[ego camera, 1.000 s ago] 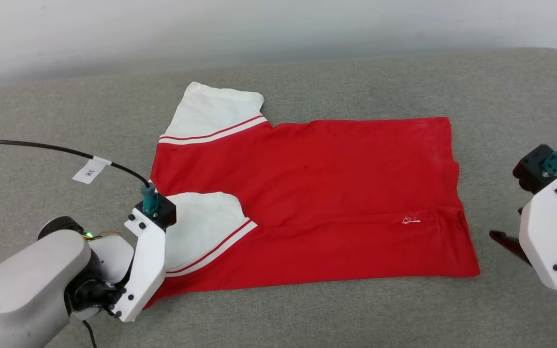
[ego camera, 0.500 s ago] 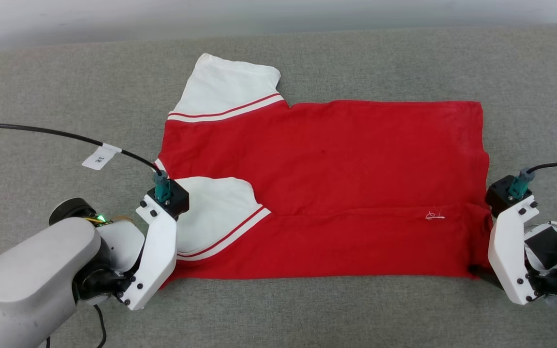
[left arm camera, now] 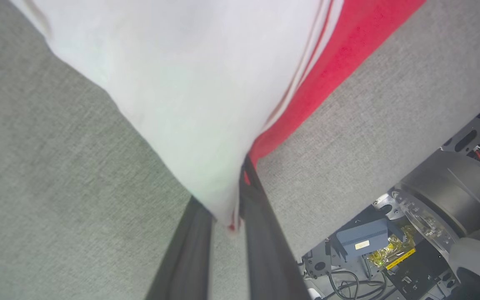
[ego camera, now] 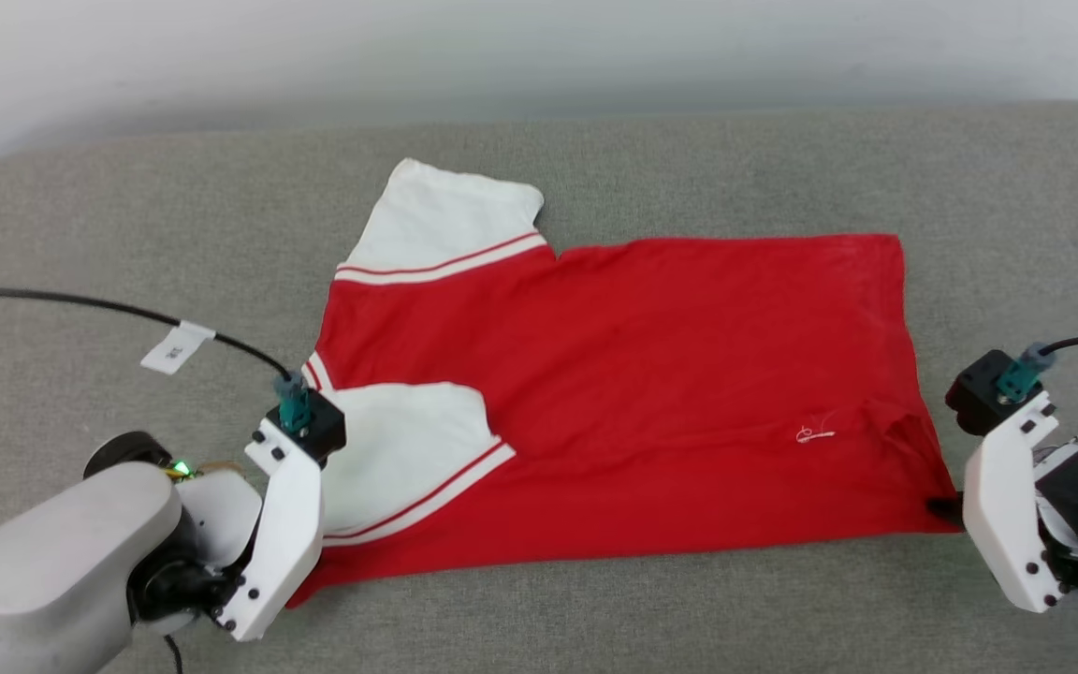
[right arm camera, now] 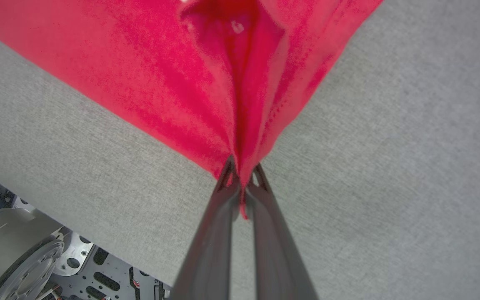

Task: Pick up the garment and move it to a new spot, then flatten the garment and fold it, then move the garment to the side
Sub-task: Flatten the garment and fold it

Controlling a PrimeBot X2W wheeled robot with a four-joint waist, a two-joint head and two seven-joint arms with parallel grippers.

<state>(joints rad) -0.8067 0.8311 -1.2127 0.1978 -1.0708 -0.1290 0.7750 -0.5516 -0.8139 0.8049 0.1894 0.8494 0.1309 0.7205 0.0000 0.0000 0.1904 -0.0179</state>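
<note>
Left of the head view, a tagged black cable (ego camera: 80, 301) arcs to the left gripper (left arm camera: 225, 193). Its wrist view shows fingers clamped on the white sleeve of the red short-sleeved jersey (ego camera: 642, 374), spread mid-frame on the grey fabric counter (ego camera: 689, 608). At right, the right gripper (right arm camera: 244, 168) pinches the red hem corner, a grip unclear from overhead.

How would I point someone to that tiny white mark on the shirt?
Start at the red jersey spread on the grey fabric surface. Near its corner pinched by the right gripper lies a small white squiggle, the only white mark on the plain red body.
</note>
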